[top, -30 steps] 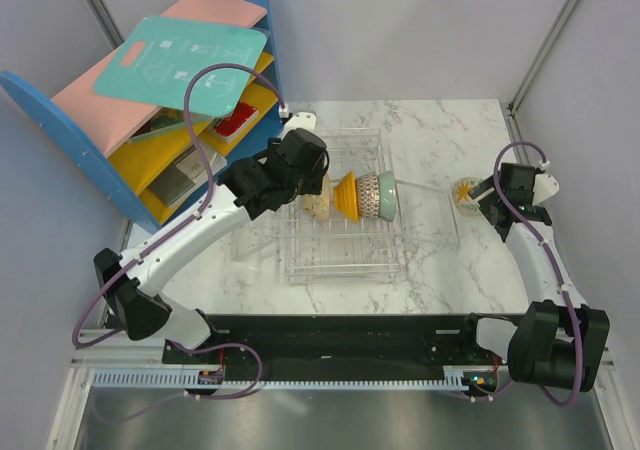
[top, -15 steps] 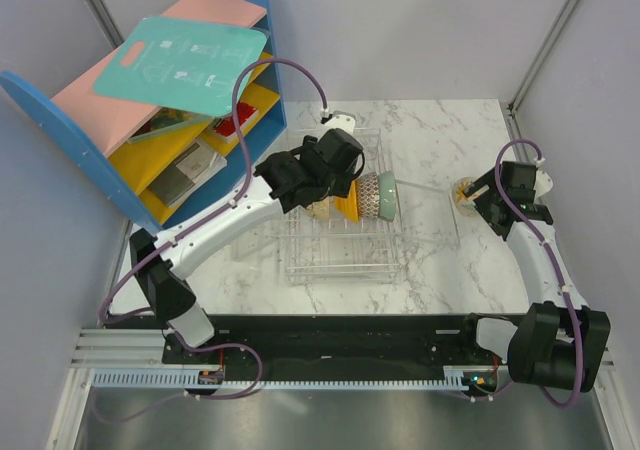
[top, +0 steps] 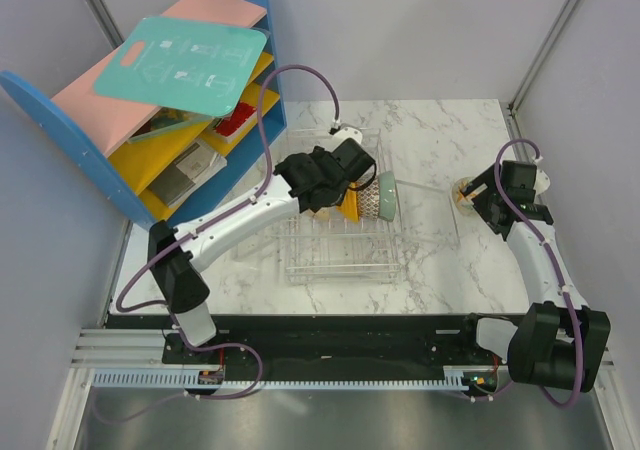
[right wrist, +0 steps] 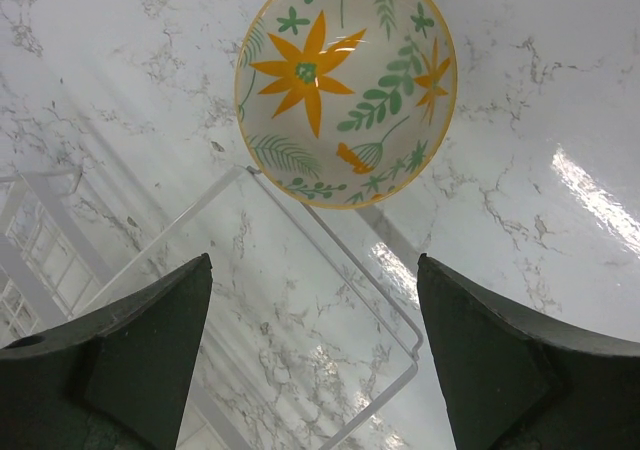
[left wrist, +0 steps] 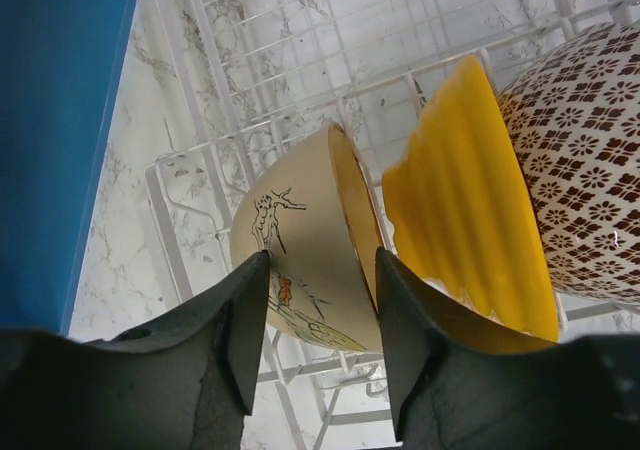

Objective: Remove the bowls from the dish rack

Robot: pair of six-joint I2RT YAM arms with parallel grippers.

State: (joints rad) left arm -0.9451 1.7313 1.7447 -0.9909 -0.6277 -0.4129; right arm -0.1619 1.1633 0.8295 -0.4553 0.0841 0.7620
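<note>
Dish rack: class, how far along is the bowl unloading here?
Done: one floral bowl sits on the table by the open right gripper. In hand: the left gripper straddles the cream bowl in the dish rack; grip unclear. Left: orange bowl, mesh-patterned bowl and mint bowl, all racked.

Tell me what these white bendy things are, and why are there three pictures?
They are two robot arms bolted to a marble table. One picture looks down from above. The other two come from little cameras on each wrist, so you see its own black fingers. In the wire dish rack bowls stand on edge: a cream bowl, an orange bowl, a brown patterned bowl and a mint bowl. The left hand has a finger on each side of the cream bowl's wall; whether it squeezes yet, I cannot tell. The right hand is open and holds nothing. It hovers over a flowered bowl that lies on the table.
</note>
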